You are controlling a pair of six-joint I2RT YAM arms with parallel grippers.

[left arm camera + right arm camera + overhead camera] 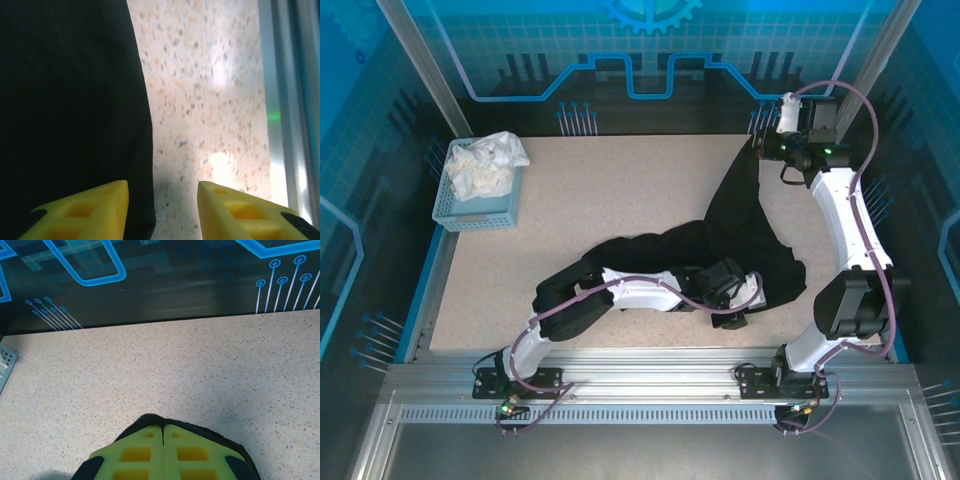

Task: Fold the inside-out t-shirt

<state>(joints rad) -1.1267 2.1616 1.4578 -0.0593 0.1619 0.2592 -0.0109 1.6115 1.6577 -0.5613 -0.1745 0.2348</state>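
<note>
Overhead light glares in soft patches on the counter point(200, 75), blurred at close range; the t-shirt point(65, 100) reads featureless black.

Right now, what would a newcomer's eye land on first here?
The black t-shirt stretches in a long band from the far right corner of the table toward the near middle, its far end pinched in the shut right gripper. Next: the left gripper, open at the shirt's near edge, and the blue basket holding a white cloth at far left.
</note>
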